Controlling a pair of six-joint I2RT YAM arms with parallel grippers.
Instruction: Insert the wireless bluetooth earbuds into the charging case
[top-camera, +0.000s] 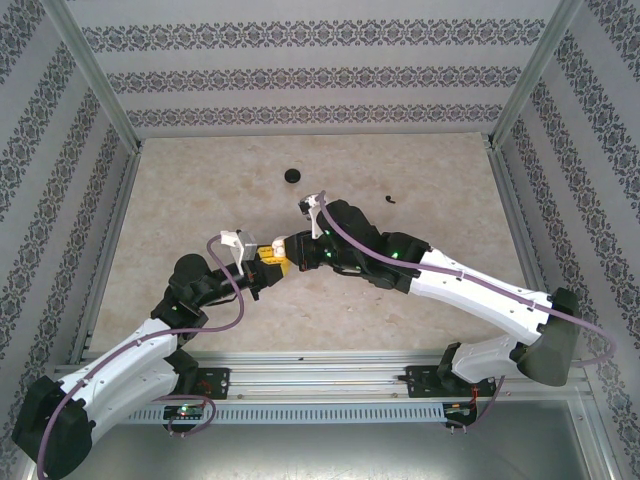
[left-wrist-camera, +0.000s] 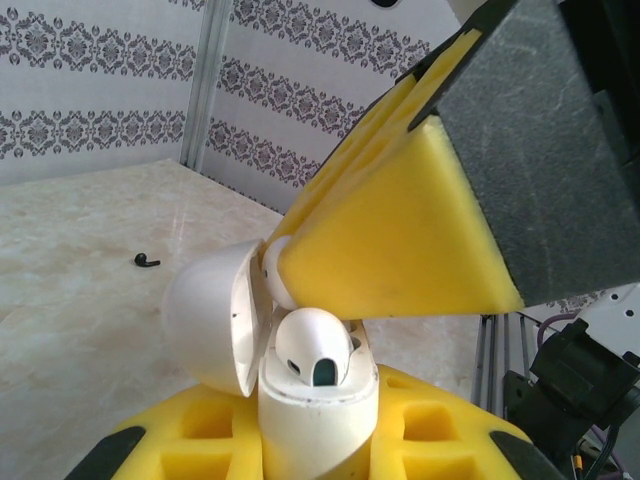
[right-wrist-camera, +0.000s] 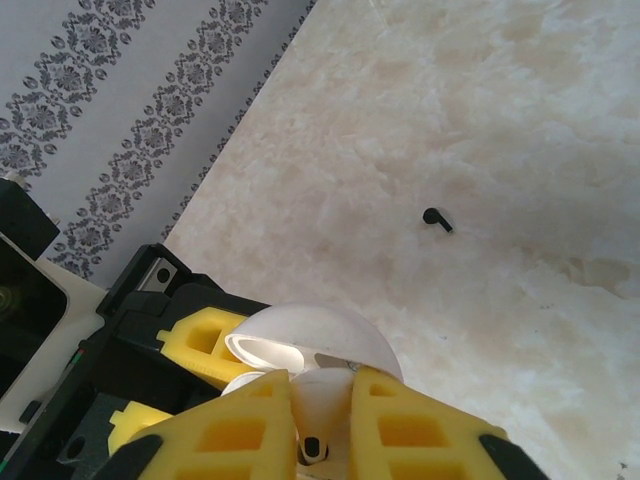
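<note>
The white charging case (left-wrist-camera: 318, 410) stands upright with my left gripper (left-wrist-camera: 318, 445) shut on its body. Its lid (left-wrist-camera: 200, 320) hangs open to the left. A white earbud (left-wrist-camera: 315, 350) sits in the case's top. My right gripper (right-wrist-camera: 325, 405) comes down from above and is at a second white earbud; one of its yellow fingers (left-wrist-camera: 390, 250) crosses the left wrist view. In the top view the two grippers (top-camera: 266, 262) (top-camera: 289, 250) meet at the case (top-camera: 279, 243) mid-table. One black earbud (top-camera: 390, 198) lies on the table to the back right, apart from both arms.
A round black puck (top-camera: 292, 176) lies on the beige marble table (top-camera: 200, 200) behind the grippers. Metal frame posts (top-camera: 105, 100) and patterned walls (top-camera: 300, 75) close in the sides and back. The black earbud (right-wrist-camera: 437, 219) (left-wrist-camera: 146, 261) lies on bare tabletop.
</note>
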